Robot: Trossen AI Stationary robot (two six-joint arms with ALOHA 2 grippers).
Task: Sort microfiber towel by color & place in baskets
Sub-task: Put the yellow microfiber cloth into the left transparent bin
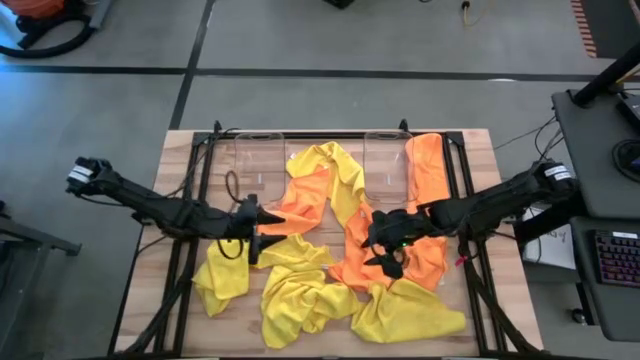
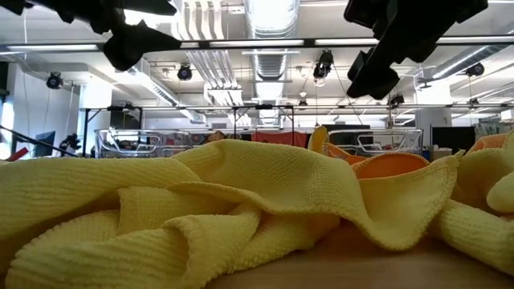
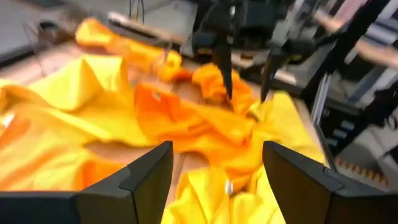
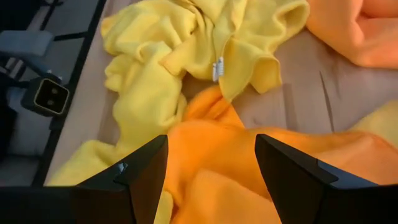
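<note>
No brand or readable writing on any cloth. One small white tag (image 4: 217, 68) showed on a yellow towel (image 4: 205, 37) in the right wrist view, its print too small to read.

Landmark: the two clear baskets, left basket (image 1: 257, 160) and right basket (image 1: 387, 160), standing at the far edge of the wooden tabletop (image 1: 180, 160). No towel clearly lay inside either one. An orange towel (image 1: 427, 165) lay just beside the right basket, on its outer side. Between the baskets a yellow towel (image 1: 335, 170) crossed another orange one (image 1: 305, 200). The rest of the pile, yellow and orange mixed, spread on the near side of the baskets.

Left claw (image 1: 256, 233) hovered on the near side of the left basket, fingers spread, holding nothing. Right claw (image 1: 385, 243) hovered on the near side of the right basket, over an orange towel (image 4: 217, 168), fingers likewise apart and empty.

The low view alone showed both claws clear above the cloth, with yellow folds (image 2: 201, 201) filling the foreground. The left wrist view alone showed the right claw (image 3: 247, 71) from the front, fingertips pointing down at the pile.
</note>
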